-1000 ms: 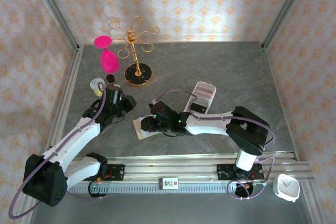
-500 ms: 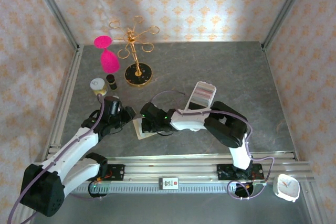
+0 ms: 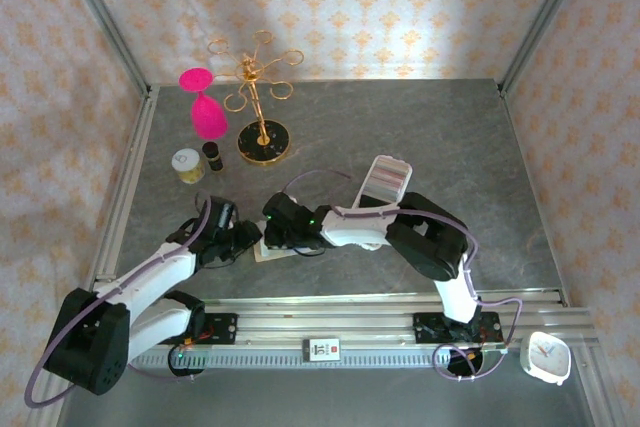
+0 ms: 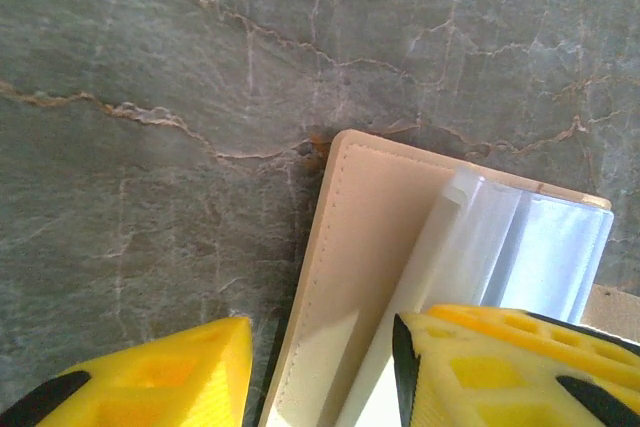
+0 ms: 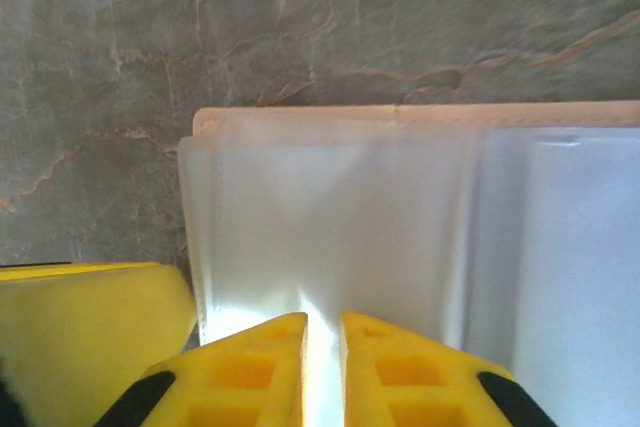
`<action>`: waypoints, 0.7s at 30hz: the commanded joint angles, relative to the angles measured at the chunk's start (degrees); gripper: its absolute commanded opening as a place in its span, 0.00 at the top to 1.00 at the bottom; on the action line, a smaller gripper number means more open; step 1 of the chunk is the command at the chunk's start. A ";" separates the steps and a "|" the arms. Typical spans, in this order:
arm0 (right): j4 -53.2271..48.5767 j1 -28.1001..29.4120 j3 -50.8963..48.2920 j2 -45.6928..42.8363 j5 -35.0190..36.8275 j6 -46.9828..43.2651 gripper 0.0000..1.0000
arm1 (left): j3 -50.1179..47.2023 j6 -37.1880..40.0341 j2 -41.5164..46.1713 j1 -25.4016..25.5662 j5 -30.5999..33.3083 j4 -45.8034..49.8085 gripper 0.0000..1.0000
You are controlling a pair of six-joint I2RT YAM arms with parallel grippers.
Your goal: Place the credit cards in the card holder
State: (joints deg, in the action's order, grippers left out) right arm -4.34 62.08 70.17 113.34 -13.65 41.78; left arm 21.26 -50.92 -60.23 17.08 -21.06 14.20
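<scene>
Grey marbled table (image 3: pixel 400 117) — cream card holder (image 4: pixel 350 247)

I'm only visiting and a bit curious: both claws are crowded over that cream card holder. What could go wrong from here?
The left gripper and right gripper crowd the small card holder, so their fingers might knock together. The right gripper is slightly open over a thin clear sleeve. A pull could crease it or drag the holder across the table. The left gripper's open jaws straddle the holder's edge and might slip off it.
</scene>
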 commanded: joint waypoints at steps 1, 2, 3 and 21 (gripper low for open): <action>-0.08 0.05 -1.16 -5.81 6.16 0.84 0.83 | -1.31 1.69 -1.23 -0.45 -3.06 -4.58 0.60; -0.56 -0.01 -1.51 -6.97 7.96 0.76 0.82 | -1.90 1.76 -1.39 -0.38 -3.81 -5.69 0.62; -0.63 -0.01 -2.08 -8.17 9.29 0.70 0.82 | -2.45 1.55 -1.55 -0.46 -4.34 -6.41 0.63; -1.10 -10.58 -20.05 -42.96 27.06 -22.10 0.68 | 1.21 9.06 -5.34 0.07 -0.14 -3.69 0.82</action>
State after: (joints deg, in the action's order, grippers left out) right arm -4.95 51.20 50.81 74.54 6.28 30.81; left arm 20.21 -45.01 -64.42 17.15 -23.40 9.58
